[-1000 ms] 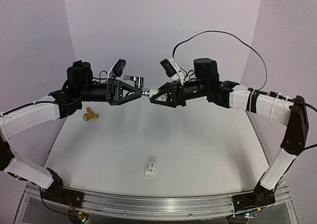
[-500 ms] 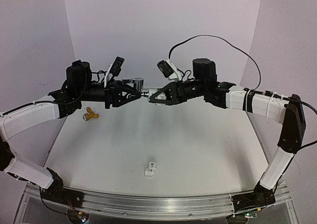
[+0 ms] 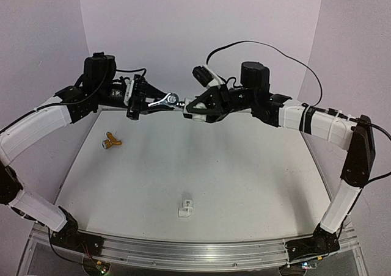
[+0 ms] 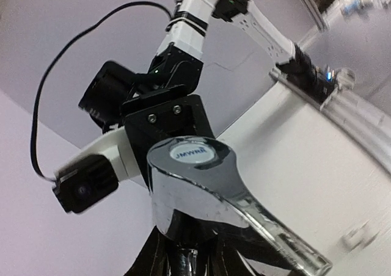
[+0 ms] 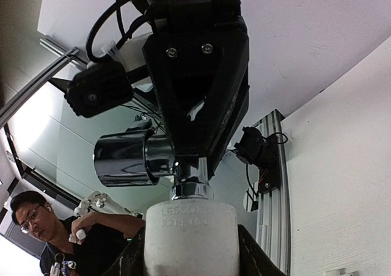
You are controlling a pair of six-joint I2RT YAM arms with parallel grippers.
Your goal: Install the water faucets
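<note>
Both arms reach inward, raised above the far side of the white table (image 3: 244, 172). The left gripper (image 3: 157, 102) clamps the silver faucet (image 3: 167, 99); the right gripper (image 3: 188, 108) clamps a white fitting (image 5: 190, 230) meeting the faucet's stem. The brass faucet (image 3: 110, 143) lies on the table, left. Pale lilac walls (image 3: 183, 32) surround it

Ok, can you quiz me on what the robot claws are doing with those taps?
1. True or false: the brass faucet lies on the table.
2. What is the left claw holding? A) the silver faucet B) a spoon C) nothing
3. Fill the gap: the right claw is shut on a white pipe ___.
Key: 1 true; 2 A; 3 fitting.
</note>
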